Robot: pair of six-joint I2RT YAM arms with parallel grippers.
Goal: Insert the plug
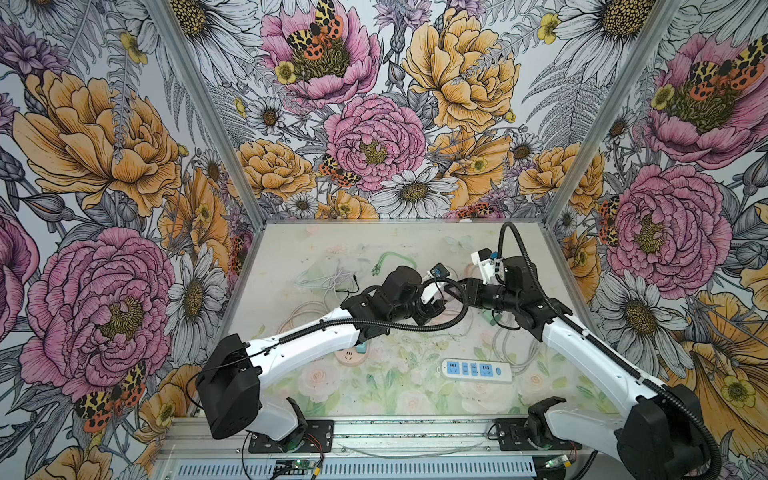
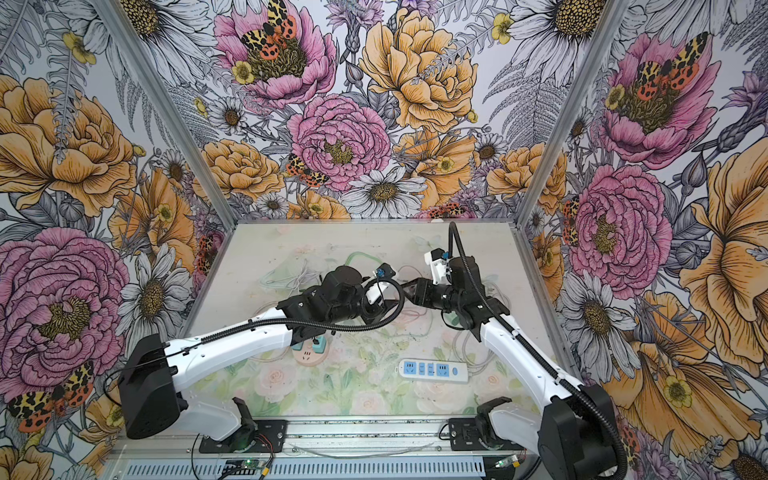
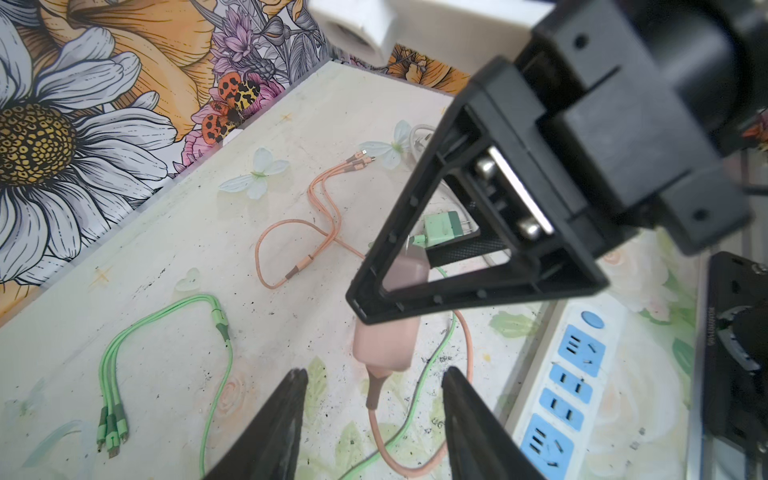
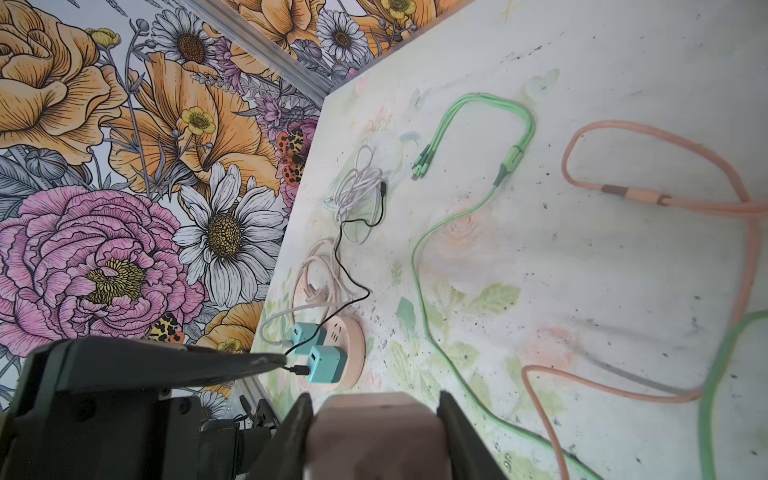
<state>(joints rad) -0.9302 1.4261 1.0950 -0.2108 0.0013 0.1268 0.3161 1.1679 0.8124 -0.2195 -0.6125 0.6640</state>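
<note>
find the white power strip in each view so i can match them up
Top view: white power strip lies flat, low and right of centre.
Top view: same spot, slightly further left.
Left wrist: lower right, blue sockets showing.
Right wrist: not in it.
Shared landmark: the green cable, seen in all four views.

Soft, even light is filling the booth in both top views, washing out the far part of the pale tabletop (image 1: 299, 249) and leaving only faint shadows beneath the arms (image 1: 307, 345). The flowered walls (image 1: 104, 166) are stretching and bowing toward the wide-angle edges. In the right wrist view the pink plug (image 4: 378, 436) is sitting very close to the lens and blurring, while the green cable (image 4: 419, 266) beyond is appearing sharp. In the left wrist view the left gripper (image 3: 375, 371) is showing dark and slightly soft.
</note>
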